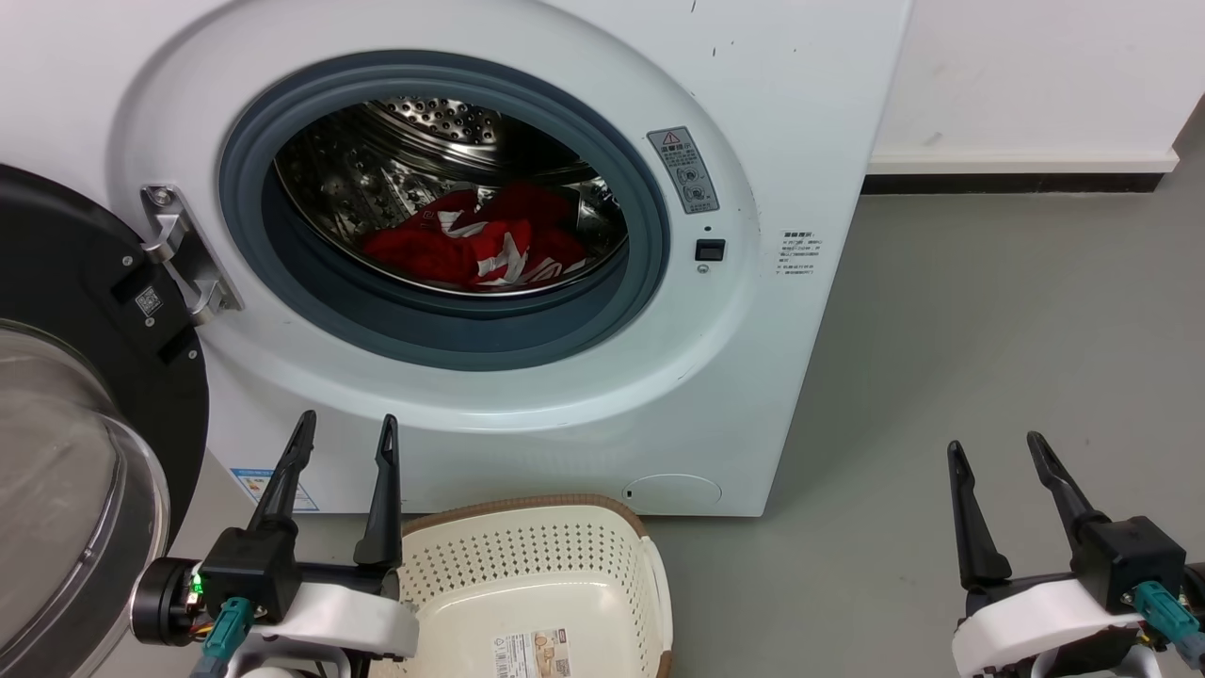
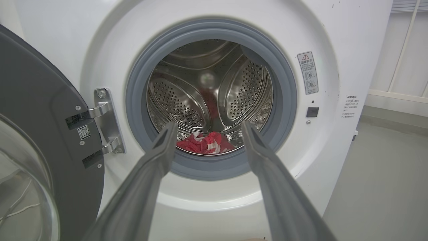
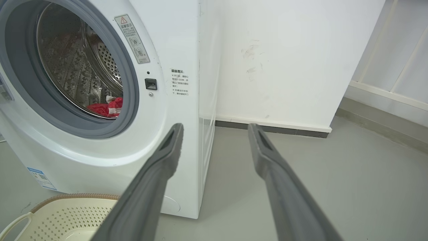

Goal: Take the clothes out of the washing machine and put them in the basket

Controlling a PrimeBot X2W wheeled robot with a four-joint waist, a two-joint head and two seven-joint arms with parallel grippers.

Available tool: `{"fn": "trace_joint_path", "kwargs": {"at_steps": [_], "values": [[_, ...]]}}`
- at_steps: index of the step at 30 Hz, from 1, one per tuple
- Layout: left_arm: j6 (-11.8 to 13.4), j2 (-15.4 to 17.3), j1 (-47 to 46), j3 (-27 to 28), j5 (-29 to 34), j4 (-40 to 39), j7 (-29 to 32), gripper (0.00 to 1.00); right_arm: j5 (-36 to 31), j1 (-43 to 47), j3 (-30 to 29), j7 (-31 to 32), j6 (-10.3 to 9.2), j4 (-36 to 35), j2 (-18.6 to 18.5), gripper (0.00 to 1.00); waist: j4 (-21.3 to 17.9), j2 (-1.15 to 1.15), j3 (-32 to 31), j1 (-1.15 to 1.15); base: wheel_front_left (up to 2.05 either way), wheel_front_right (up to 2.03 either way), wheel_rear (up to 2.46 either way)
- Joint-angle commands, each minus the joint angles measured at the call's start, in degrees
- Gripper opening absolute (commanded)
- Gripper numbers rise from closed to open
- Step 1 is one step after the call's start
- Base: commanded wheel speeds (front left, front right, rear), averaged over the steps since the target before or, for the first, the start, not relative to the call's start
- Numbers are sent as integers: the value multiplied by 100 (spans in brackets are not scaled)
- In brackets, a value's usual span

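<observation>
Two pincers, both spread, nothing between the fingers.

Head view:
- left pincer (image 1: 346, 419) sits low in front of the washer (image 1: 527, 414), fingertips over the front panel under the porthole.
- right pincer (image 1: 995, 441) is well off past the washer's right side, over grey floor (image 1: 988, 311).
- door (image 1: 85, 311) is swung wide open at the washer's left, hanging on a metal hinge (image 1: 184, 250).
- clothes (image 1: 471, 247) are a red-and-white heap at the bottom of the washer's steel drum (image 1: 414, 141), just behind the grey gasket (image 1: 452, 330). I'm not touching them.
- basket (image 1: 527, 504) stands on the floor close in front of the washer, below the porthole and just beside my left pincer. It has a cream perforated wall, a brown rim and a paper label (image 1: 532, 654) inside.
- warning sticker (image 1: 684, 169) and latch socket (image 1: 709, 250) are on the washer front, right of the porthole.

Left wrist view:
- my fingers are wide apart, pointing straight at the washer's porthole, with the tips over the lower gasket.
- the clothes show between the two tips, deep at the drum bottom and well clear of me.
- the door and hinge are at the washer's left.

Right wrist view:
- my fingers are wide apart, aimed past the washer's right front corner at the floor and the white wall (image 3: 284, 67) behind.
- the left finger overlaps the washer's front panel in frame. I can't tell contact from this angle.
- a sliver of the red clothes shows at the drum's lower edge.
- a corner of the basket, with its handle, sits at the foot of the washer's front.
</observation>
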Motion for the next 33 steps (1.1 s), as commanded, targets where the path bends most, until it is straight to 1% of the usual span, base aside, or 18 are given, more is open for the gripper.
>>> {"fn": "trace_joint_path", "kwargs": {"at_steps": [1,21,26,33], "values": [[5,-6,26,15,-5,15,-15,100,25,-37,0,-43,-2,11,-11,100,3,0,9,0,0,0,0],[-19,-31,-188,54,19,162,-15,100,89,-168,36,-52,-2,38,-11,100,-34,0,166,0,0,0,0],[-34,6,-514,79,-8,392,-15,100,87,-229,82,-48,-2,-27,-11,100,-147,0,393,0,0,0,0],[-55,187,-1397,155,-78,1155,-15,100,94,-442,185,-46,-2,-143,-8,100,-384,0,947,0,0,0,0]]}}
